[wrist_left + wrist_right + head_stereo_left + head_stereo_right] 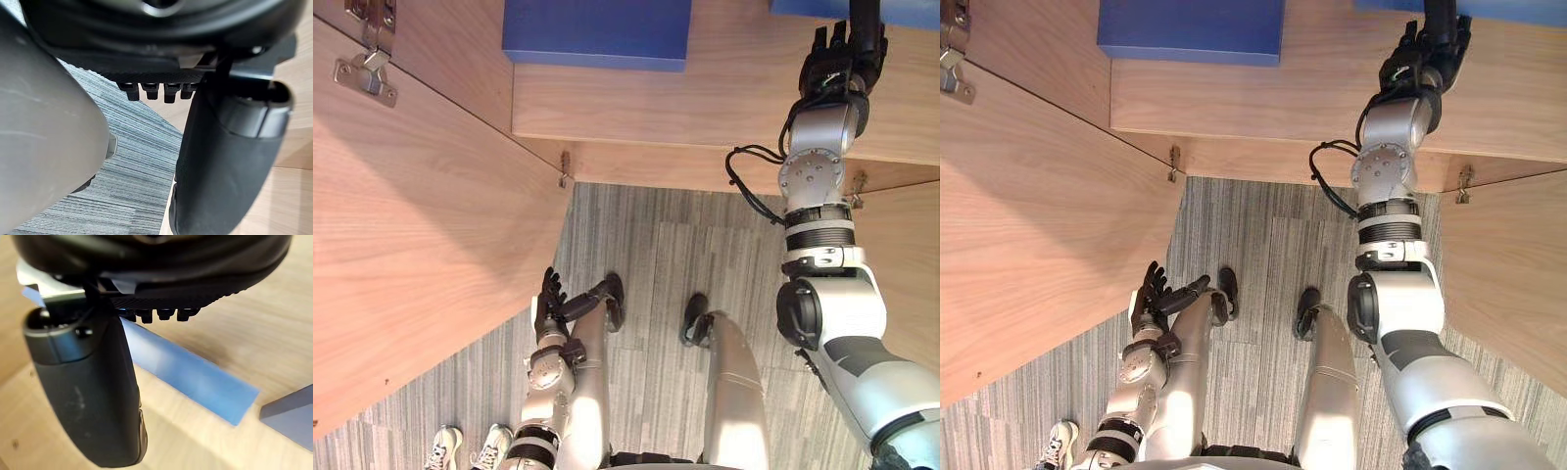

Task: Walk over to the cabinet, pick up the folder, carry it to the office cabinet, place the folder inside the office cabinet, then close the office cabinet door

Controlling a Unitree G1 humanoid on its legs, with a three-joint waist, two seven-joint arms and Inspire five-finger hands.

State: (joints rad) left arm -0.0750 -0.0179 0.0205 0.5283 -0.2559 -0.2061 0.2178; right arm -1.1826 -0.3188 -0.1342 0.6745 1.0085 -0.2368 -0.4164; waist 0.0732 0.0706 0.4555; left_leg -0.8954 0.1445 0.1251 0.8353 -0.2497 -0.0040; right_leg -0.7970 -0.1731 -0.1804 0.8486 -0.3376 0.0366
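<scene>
The wooden cabinet (724, 98) stands open, with its left door (411, 245) swung out wide and its right door (901, 245) open on the other side. A metal hinge (367, 64) shows near the top of the left door. A blue folder (597, 34) lies flat on the shelf inside, towards the left. A second blue folder (901, 8) lies further right, at the back of the shelf. The right arm reaches up over the shelf's front edge. The right hand (837, 64) is above the wood with its fingers stretched forward towards that second folder. From the head views I cannot tell whether the fingertips touch it. In the right wrist view the fingers (159, 313) are straight, side by side, and holding nothing. A blue folder edge (195, 377) lies on the shelf just past them, and part of it is hidden behind the thumb. A darker blue corner (293, 416) sits near it, apart from the hand. The left hand (548, 304) hangs low beside the body over the grey striped carpet (646, 245), with its fingers loose and nearly straight, holding nothing. A person's white shoes (460, 450) stand on the carpet below the left door.
</scene>
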